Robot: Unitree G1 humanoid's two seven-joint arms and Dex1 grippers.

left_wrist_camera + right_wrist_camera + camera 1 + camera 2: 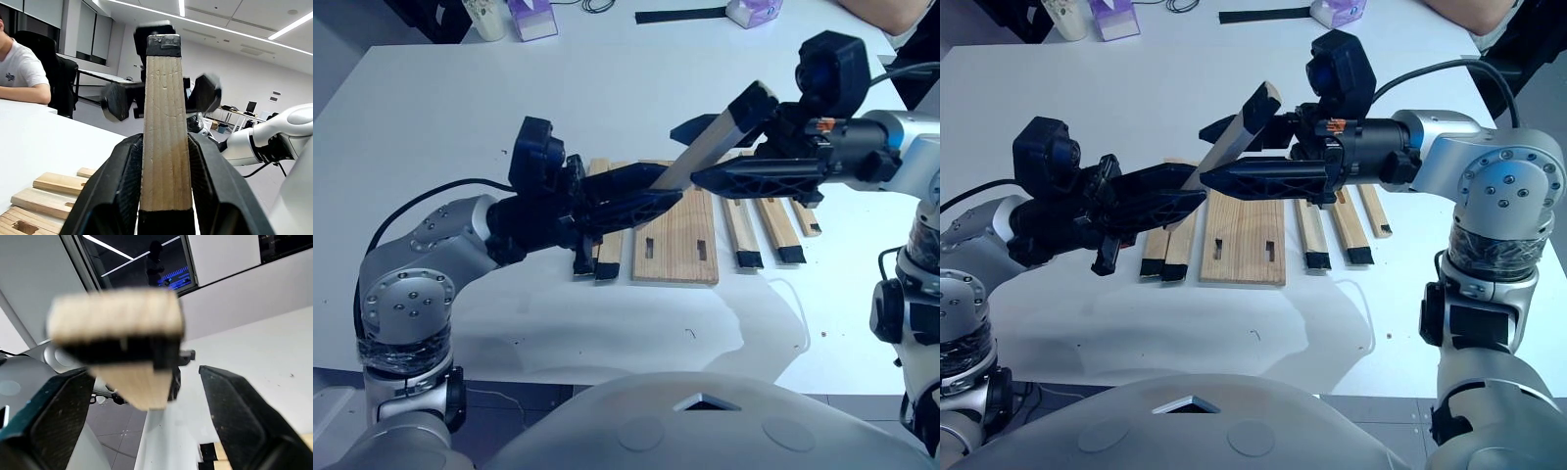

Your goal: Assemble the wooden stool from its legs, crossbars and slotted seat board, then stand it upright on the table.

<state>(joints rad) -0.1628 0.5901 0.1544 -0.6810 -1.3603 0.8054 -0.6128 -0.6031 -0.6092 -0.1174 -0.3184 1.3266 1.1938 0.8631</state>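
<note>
The left gripper [668,186] is clenched on the lower part of a wooden leg [713,139]. It holds the leg in the air over the middle of the white table [460,117], with the capped upper end tilted up toward the far right. The right gripper [151,406] is released, one finger on each side of that upper end and a clear gap to both, so it surrounds the leg without gripping it. Below them the slotted seat board [675,235] lies flat on the table, and nothing is fitted into its two visible slots. Three black-tipped strips [778,230] lie side by side just right of the board. Two more strips [607,253] lie just left of it, partly hidden under the left arm. From here I cannot tell which strips are legs and which are crossbars. The job looks to be at its very start, with the first leg lifted and apparently being passed or steadied between the two arms. The next move probably calls for the right fingers to close squarely on the wood. The two arms then need to turn the leg's end down and line it up with a slot, keeping clear of the loose strips.
</note>
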